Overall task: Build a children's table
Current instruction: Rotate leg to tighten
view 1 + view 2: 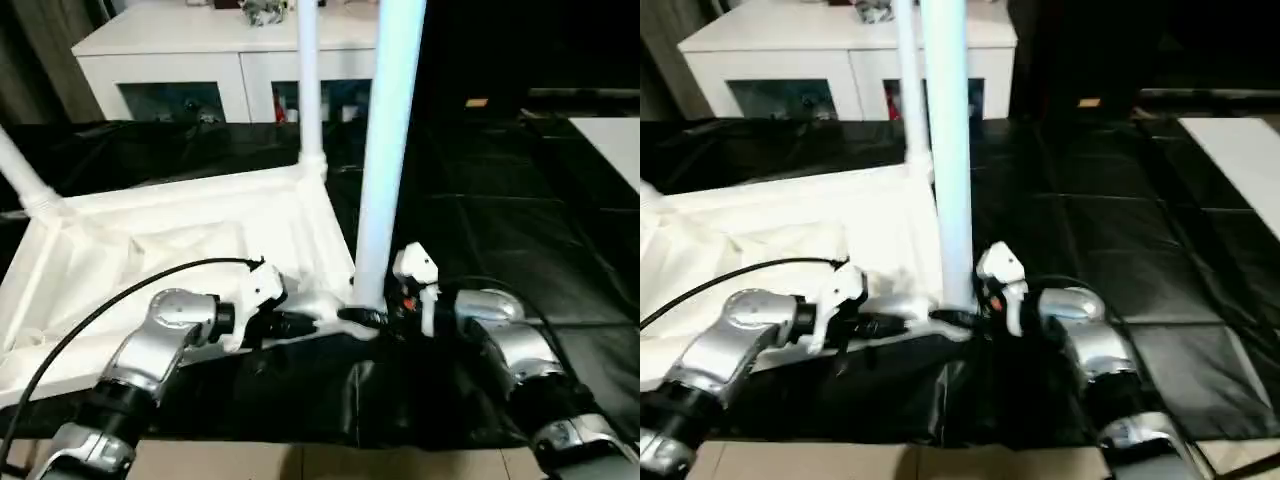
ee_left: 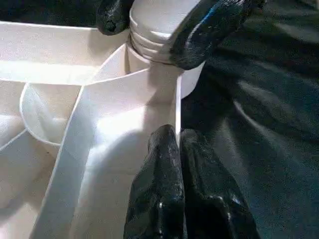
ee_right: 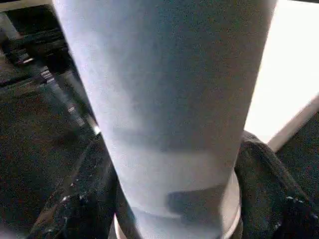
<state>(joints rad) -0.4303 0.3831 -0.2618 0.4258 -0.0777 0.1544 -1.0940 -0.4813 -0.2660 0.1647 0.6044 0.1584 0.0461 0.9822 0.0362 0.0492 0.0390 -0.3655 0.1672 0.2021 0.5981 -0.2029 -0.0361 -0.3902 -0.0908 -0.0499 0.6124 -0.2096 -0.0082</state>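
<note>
The white table top (image 1: pixel 150 250) lies upside down on black sheeting, ribbed underside up. One white leg (image 1: pixel 310 90) stands upright in the far corner socket, and another leg (image 1: pixel 22 172) leans out of the left corner. A third leg (image 1: pixel 388 150) stands upright at the near right corner socket (image 2: pixel 149 64). My right gripper (image 1: pixel 372 316) is shut on that leg's base, one black finger (image 3: pixel 269 194) on each side of the tube (image 3: pixel 169 109). My left gripper (image 2: pixel 178 135) is shut on the top's thin rim (image 2: pixel 164 94) just beside that socket.
A white cabinet with glass doors (image 1: pixel 200 60) stands at the back. Black sheeting (image 1: pixel 480 230) covers the floor around the top, with bare floor (image 1: pixel 300 465) along the near edge. A white panel (image 1: pixel 612 140) lies at the far right. A black cable (image 1: pixel 100 310) loops from my left arm.
</note>
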